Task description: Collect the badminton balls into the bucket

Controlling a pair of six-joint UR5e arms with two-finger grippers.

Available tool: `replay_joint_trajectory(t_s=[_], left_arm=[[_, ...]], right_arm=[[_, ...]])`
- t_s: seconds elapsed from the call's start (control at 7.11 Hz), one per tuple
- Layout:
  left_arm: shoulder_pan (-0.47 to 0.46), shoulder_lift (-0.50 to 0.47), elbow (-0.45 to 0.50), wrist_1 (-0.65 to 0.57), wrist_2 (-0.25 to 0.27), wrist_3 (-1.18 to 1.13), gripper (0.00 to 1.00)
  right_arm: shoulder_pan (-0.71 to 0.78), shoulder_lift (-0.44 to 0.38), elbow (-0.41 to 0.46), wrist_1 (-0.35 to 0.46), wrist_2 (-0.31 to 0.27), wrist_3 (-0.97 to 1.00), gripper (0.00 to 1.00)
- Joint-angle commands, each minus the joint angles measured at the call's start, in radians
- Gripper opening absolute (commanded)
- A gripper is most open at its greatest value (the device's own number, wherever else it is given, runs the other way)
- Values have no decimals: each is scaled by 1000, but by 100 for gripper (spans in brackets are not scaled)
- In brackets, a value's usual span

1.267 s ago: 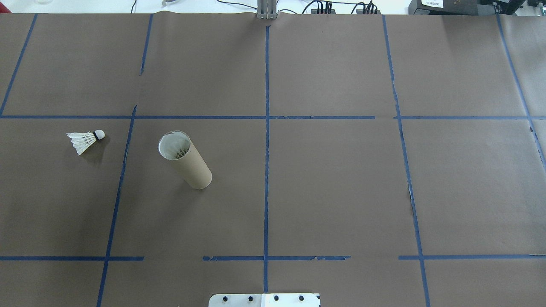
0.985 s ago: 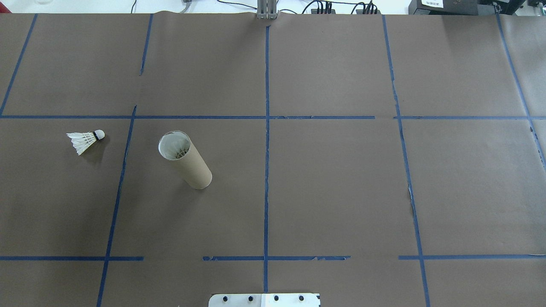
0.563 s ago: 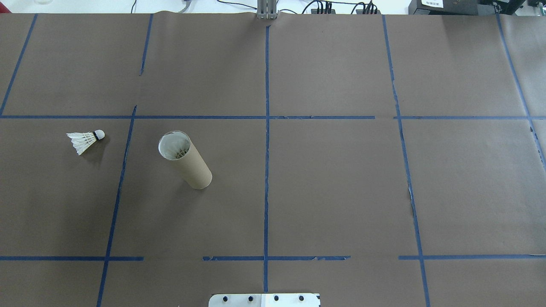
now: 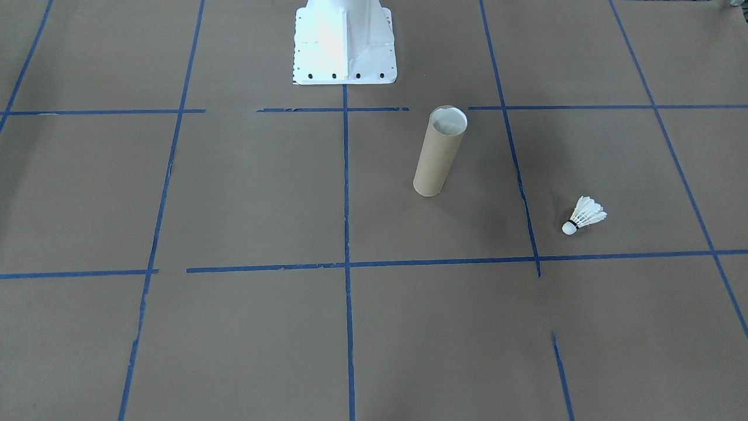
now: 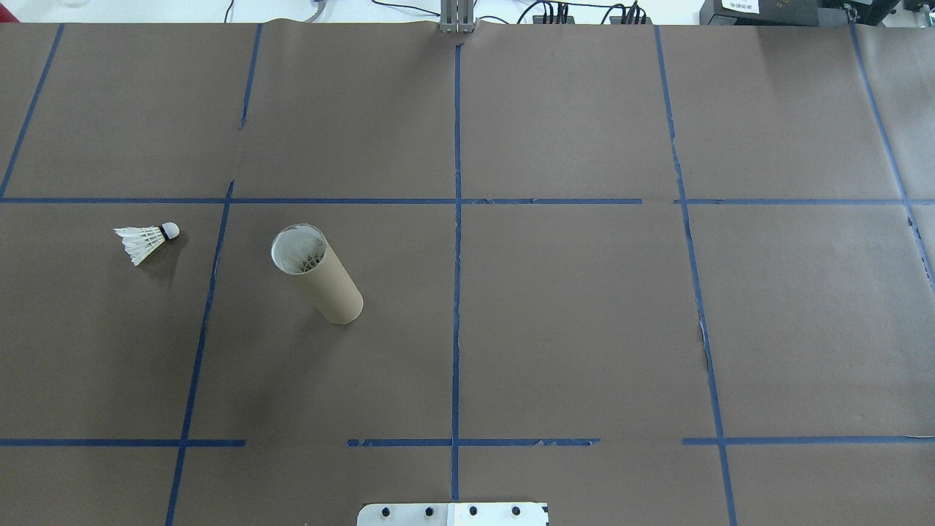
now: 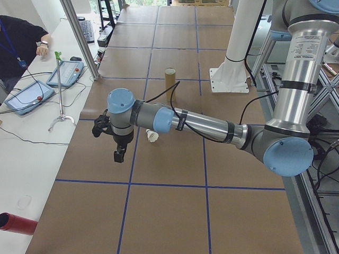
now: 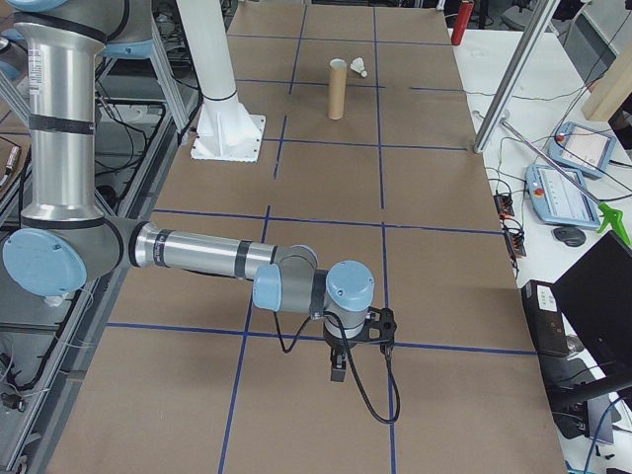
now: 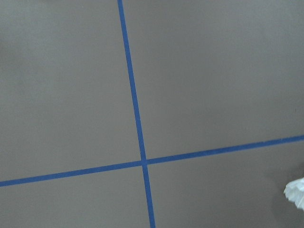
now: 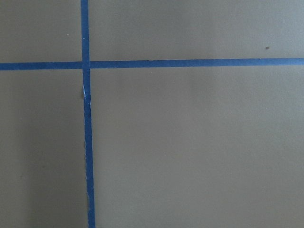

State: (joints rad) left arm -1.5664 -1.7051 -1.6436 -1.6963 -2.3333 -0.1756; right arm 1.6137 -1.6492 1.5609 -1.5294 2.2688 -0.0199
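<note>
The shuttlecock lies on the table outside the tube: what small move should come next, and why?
Probably bring the left hand over the shuttlecock. It lies on its side beside the upright cardboard tube, apart from it, on the robot's left half, and the left wrist view catches only its feather edge.

Even, diffuse room light fills every view, bright enough to read the brown paper-covered table [image 5: 570, 314] and its blue tape lines [image 5: 457, 219] crisply. Shadows are soft: a faint one lies just beside the small white feather shuttlecock [image 5: 146, 241], another by the tall brown cardboard tube [image 5: 321, 277]. The white metal pedestal base [image 4: 343, 41] glares, nearly overexposed. Both wrist views look slightly soft; the right one darkens toward its left edge.
</note>
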Motion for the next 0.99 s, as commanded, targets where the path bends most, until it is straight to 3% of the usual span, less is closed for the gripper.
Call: replay_joint_trajectory(t_s=[0.0, 0.42, 0.84], left_arm=[[26, 72, 112, -382, -6, -246, 100], [138, 143, 210, -769, -1, -551, 100], [276, 147, 283, -1162, 2, -998, 100]], right_arm=[[0, 0, 1, 0, 0, 0, 100], [0, 0, -1, 0, 1, 0, 100], [0, 0, -1, 0, 1, 0, 100]])
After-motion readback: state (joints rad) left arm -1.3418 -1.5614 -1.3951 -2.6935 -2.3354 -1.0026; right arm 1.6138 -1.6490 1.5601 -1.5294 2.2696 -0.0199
